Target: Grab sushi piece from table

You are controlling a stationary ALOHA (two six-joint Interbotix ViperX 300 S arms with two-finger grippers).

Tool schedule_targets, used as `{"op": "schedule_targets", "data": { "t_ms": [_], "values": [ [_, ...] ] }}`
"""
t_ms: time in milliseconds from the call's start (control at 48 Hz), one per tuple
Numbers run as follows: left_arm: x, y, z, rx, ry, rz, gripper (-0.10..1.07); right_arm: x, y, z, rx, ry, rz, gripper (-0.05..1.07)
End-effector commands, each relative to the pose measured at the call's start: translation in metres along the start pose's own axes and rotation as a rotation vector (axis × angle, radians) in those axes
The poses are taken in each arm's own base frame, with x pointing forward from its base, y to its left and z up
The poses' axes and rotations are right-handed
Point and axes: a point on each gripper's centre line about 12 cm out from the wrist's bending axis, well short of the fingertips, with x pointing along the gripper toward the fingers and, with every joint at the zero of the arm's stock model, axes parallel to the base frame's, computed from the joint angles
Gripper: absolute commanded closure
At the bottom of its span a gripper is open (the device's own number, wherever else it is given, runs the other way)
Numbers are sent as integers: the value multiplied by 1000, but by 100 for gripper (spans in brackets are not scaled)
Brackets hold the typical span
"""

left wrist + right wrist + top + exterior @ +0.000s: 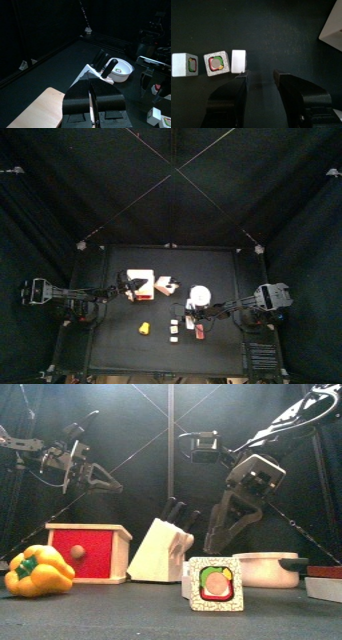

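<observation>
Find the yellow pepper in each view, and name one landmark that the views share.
Top: pepper just below and left of the knife block.
Front: pepper far left, low.
Left wrist: not in it.
Right wrist: not in it.
Landmark: the knife block, in top, front and left wrist.
</observation>
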Motion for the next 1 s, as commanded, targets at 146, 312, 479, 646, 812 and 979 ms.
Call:
{"op": "schedule_targets", "data": {
  "t_ms": [146, 312, 479, 646, 812, 979],
  "values": [
    [1, -2, 4, 2, -15, -4, 76, -10, 12, 19, -4, -57, 27, 24],
    [1, -2, 4, 0, -15, -4, 76, -8, 16, 23, -13, -63, 33, 24],
    [1, -2, 4, 2, -15, -4, 76, -4, 19, 23, -17, -57, 37, 24],
    [1, -2, 4, 2, -15, -4, 76, 4, 21, 22, -14, -37, 35, 24],
    [1, -2, 5, 1, -18, -5, 76, 11, 22, 24, -14, -30, 33, 24],
    [1, -2, 5, 1, -16, -4, 76, 15, 22, 25, -15, -24, 32, 24]
  ]
}}
